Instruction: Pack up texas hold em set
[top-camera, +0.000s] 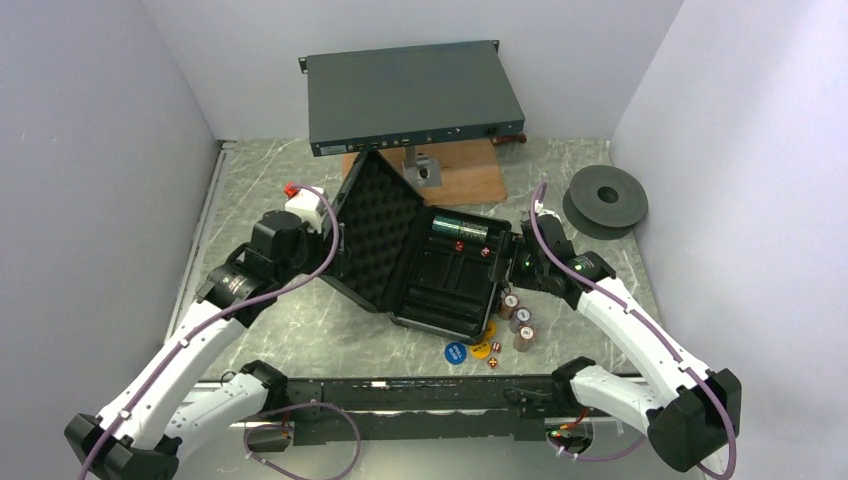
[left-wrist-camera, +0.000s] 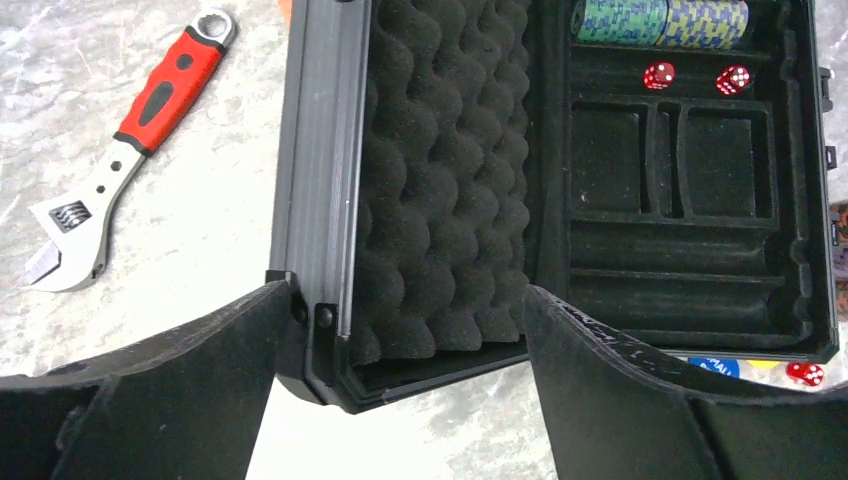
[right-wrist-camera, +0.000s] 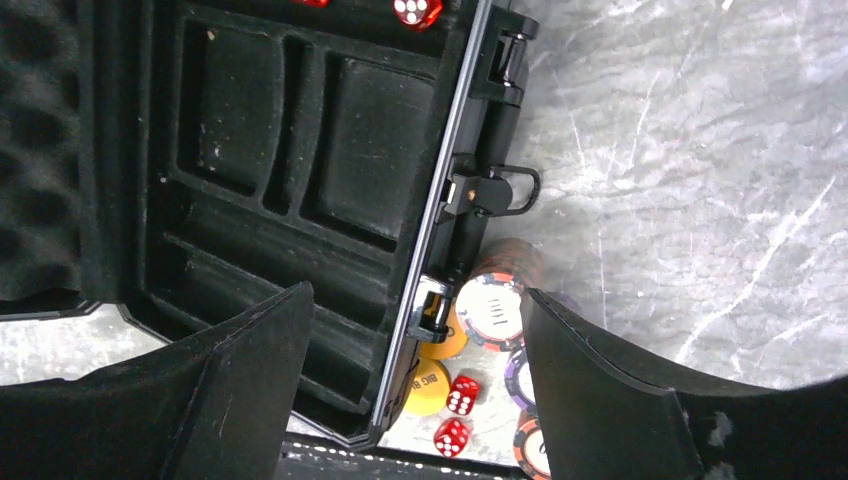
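The black poker case (top-camera: 440, 290) lies open mid-table, its foam-lined lid (top-camera: 380, 230) tilted up on the left. Its tray holds a row of chips (top-camera: 460, 228) and two red dice (left-wrist-camera: 659, 75). My left gripper (left-wrist-camera: 400, 330) is open, and the lid's near corner (left-wrist-camera: 320, 320) sits between its fingers. My right gripper (right-wrist-camera: 415, 330) is open above the case's right rim (right-wrist-camera: 440, 240). Below it on the table are chip stacks (right-wrist-camera: 492, 310), yellow buttons (right-wrist-camera: 425, 385) and two red dice (right-wrist-camera: 462, 395). A blue button (top-camera: 455, 352) lies in front of the case.
A dark rack unit (top-camera: 410, 95) stands at the back over a wooden board (top-camera: 465, 180). A black spool (top-camera: 605, 200) lies at the right. A red-handled wrench (left-wrist-camera: 120, 140) lies left of the lid. A black rail (top-camera: 400, 395) runs along the near edge.
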